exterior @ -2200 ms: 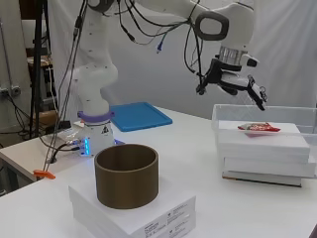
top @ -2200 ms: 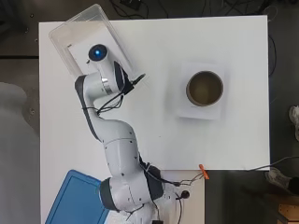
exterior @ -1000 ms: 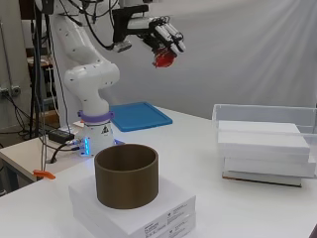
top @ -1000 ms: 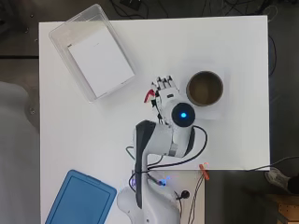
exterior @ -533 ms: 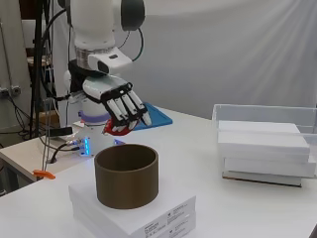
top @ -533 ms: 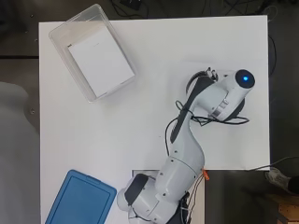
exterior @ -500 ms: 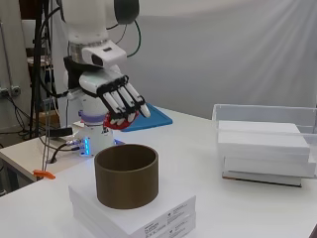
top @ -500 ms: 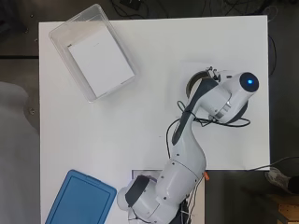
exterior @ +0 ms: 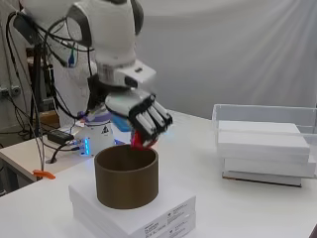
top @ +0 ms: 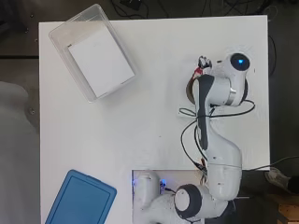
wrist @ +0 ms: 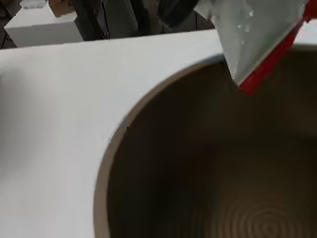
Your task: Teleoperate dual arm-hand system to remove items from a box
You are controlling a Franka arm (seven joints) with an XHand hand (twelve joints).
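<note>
Just above the far rim of the brown tub (exterior: 126, 176), the robot hand (exterior: 141, 113) has its fingers curled round a red-edged packet (exterior: 142, 142), whose corner hangs over the tub's mouth in the wrist view. A good release would probably mean centring the packet over the opening before the fingers let go. To the tub's right, the clear box (exterior: 267, 141) holds white slabs; the arm hides most of the tub from overhead, and the packet's full shape cannot be made out.
</note>
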